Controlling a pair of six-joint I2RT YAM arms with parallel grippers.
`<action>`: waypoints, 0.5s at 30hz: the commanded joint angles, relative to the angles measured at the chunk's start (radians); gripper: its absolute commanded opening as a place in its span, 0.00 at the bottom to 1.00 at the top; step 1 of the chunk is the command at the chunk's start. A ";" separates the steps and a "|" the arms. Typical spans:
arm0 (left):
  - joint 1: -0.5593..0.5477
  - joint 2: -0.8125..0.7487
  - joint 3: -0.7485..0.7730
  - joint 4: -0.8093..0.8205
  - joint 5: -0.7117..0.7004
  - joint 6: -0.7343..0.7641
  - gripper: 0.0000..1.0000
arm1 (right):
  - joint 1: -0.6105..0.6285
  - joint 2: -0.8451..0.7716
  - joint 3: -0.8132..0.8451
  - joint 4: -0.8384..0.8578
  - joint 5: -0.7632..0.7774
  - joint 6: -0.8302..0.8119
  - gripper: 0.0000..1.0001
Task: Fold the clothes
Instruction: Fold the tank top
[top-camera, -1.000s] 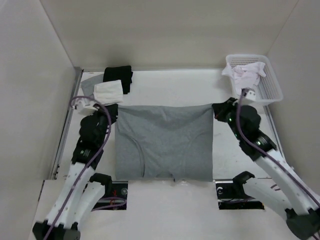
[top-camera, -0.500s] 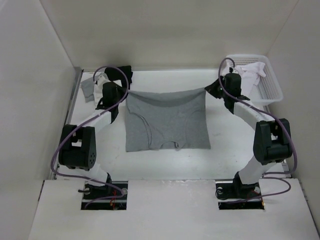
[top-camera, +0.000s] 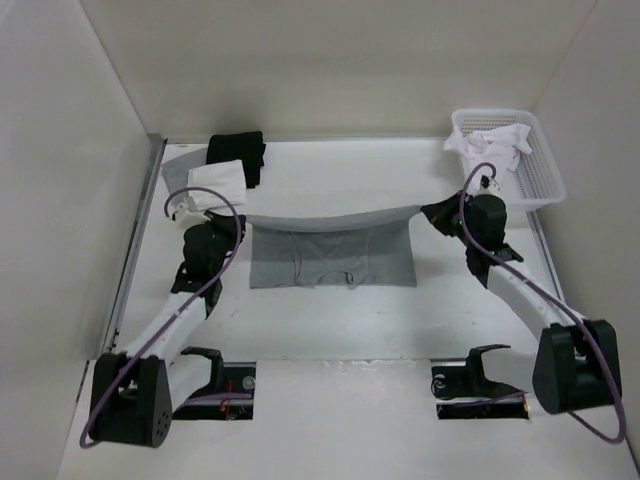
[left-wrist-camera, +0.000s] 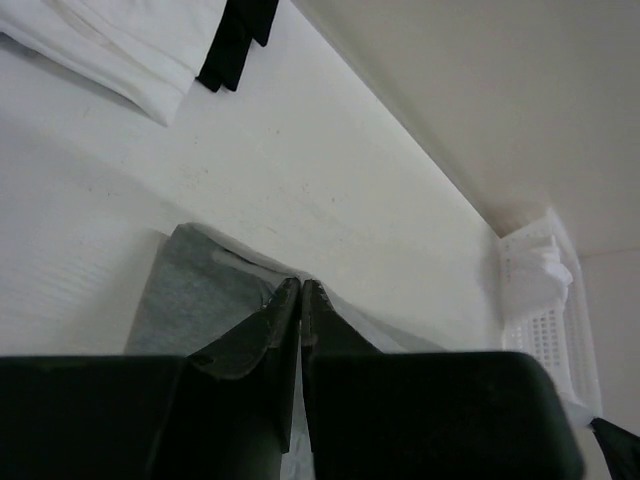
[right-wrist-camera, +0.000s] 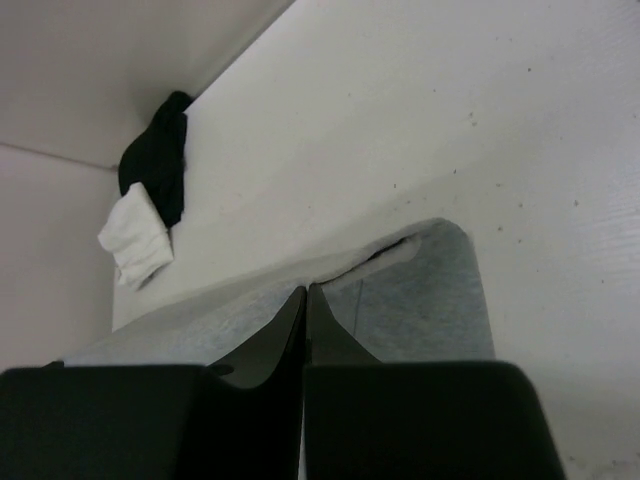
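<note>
Top external. The grey top (top-camera: 330, 262) sits mid-counter (top-camera: 330, 330), between the two arms. Its far edge is lifted and pulled into a taut band running left to right. The left hand (top-camera: 238, 214) pinches one end of the band and the right hand (top-camera: 432, 214) pinches the other. The rest of the cloth lies flat on the near side of the hands, towards the arm bases. Each hand has its own corner, and neither is nearer the body of the cloth. The white mesh basket (top-camera: 545, 185) stands far right. A black cloth (top-camera: 237, 152) and a folded white cloth (top-camera: 215, 182) lie far left, apart from the top.

Left wrist. The fingers are closed on a grey corner, which trails down and to the left of the tips (left-wrist-camera: 190, 300).

Right wrist. The fingers are closed on the opposite corner, with grey cloth spreading to the right (right-wrist-camera: 420, 290).

Judgement: the fold axis runs left-right. The coming move likely carries the held edge evenly towards the near hem, both hands together.
</note>
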 joint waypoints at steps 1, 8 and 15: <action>0.013 -0.155 -0.075 -0.006 0.031 -0.009 0.02 | 0.005 -0.117 -0.107 0.062 0.017 0.021 0.01; -0.012 -0.448 -0.230 -0.198 0.042 -0.009 0.02 | 0.024 -0.326 -0.344 -0.001 0.021 0.069 0.00; 0.003 -0.649 -0.349 -0.364 0.043 -0.024 0.05 | 0.021 -0.426 -0.480 -0.049 0.018 0.176 0.03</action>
